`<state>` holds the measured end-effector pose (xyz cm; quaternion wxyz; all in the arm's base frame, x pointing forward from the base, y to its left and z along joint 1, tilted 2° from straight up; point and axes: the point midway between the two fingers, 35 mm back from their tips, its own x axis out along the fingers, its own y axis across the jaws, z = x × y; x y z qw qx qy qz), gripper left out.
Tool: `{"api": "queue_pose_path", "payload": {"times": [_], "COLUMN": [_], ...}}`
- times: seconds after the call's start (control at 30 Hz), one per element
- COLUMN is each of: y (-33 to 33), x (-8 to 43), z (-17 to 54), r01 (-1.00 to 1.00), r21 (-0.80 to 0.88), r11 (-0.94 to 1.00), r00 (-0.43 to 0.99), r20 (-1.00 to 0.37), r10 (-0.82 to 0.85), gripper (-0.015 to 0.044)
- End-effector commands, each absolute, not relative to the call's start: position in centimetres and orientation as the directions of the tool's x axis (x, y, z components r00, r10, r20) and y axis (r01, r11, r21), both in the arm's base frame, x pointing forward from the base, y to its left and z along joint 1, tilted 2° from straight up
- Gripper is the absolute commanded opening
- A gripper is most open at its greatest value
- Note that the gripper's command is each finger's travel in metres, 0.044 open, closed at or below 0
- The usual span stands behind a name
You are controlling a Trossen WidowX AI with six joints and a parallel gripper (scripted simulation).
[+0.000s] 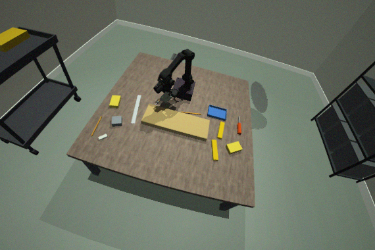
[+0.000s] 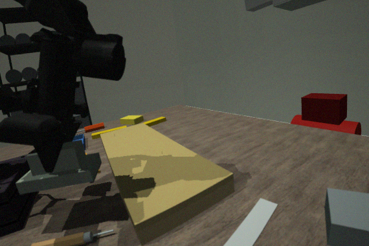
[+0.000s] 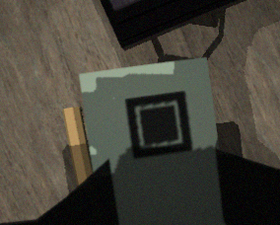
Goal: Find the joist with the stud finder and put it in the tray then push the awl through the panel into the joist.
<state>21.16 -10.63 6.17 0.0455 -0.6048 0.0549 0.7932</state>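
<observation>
From here, the desk [image 1: 164, 160] [image 2: 291, 158] [image 3: 30, 74] stretches broadly past the panel [image 1: 177, 121] [image 2: 152, 145], whose near-arm edge leaves only a narrow strip before the arm's base [image 1: 189, 98] [image 2: 13, 226] [image 3: 125, 39]. On that side, the partly open gripper [image 1: 168, 99] [image 2: 49, 166] [image 3: 157, 159] grips the stud finder [image 2: 58, 178] [image 3: 104, 113], its square-marked end towards the base, long axis roughly alongside the awl's handle [image 2: 61, 239] [image 3: 76, 138]
</observation>
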Motion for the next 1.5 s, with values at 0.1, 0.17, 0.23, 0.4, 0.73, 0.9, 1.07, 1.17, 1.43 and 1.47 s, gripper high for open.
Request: {"api": "queue_pose_path", "payload": {"times": [0.1, 0.17, 0.23, 0.4, 0.73, 0.9, 1.07, 1.17, 1.43, 1.47], "y": [-10.5, -10.5, -10.6, -10.8, -11.2, -11.5, -11.7, -11.8, -12.2, -12.2], "x": [21.0, 21.2, 21.4, 22.3, 24.1, 25.0, 25.9, 26.4, 27.9, 28.0], "z": [8.2, 8.2, 8.2, 8.2, 8.3, 8.3, 8.4, 8.4, 8.5, 8.6], "r01": [-0.137, -0.111, -0.062, 0.102, 0.428, 0.576, 0.709, 0.778, 0.921, 0.934], "r21": [0.032, 0.025, 0.011, -0.027, -0.074, -0.081, -0.078, -0.072, -0.041, -0.037], "r11": [-0.99, -0.994, -0.998, -0.994, -0.901, -0.813, -0.701, -0.624, -0.387, -0.355], "r00": [-0.256, -0.251, -0.243, -0.216, -0.161, -0.133, -0.105, -0.088, -0.043, -0.038], "r20": [-0.967, -0.968, -0.97, -0.976, -0.987, -0.991, -0.994, -0.996, -0.999, -0.999], "r10": [0.004, 0.004, 0.004, 0.004, 0.004, 0.004, 0.004, 0.004, 0.004, 0.004], "gripper": [0.0, 0.0, 0.0, 0.0, 0.0, 0.0, 0.0, 0.0, 0.0, 0.0]}}
